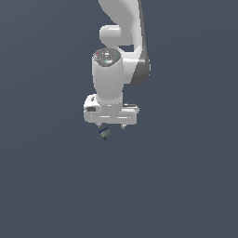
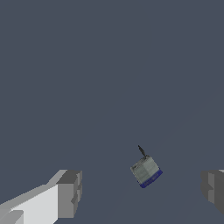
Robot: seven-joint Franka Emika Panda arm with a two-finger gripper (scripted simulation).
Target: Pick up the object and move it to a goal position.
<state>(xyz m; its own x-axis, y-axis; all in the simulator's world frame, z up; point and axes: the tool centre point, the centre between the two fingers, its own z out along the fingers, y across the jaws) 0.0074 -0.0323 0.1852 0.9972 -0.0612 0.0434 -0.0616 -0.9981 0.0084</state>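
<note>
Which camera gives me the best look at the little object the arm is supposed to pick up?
The wrist view. There the object appears large and unobstructed between the open end effector fingers, showing grey-tan faces, a blue edge and a dark spike. In the exterior view it is only a tiny speck just under the end effector.

Backdrop: one plain slate-blue field, as we find it in both views.

We record a uniform dark grey-blue surface filling the exterior view edge to edge, flat and matte, evenly lit. In the wrist view we see the same tone, crossed only by a few very faint, slightly paler diagonal bands.
</note>
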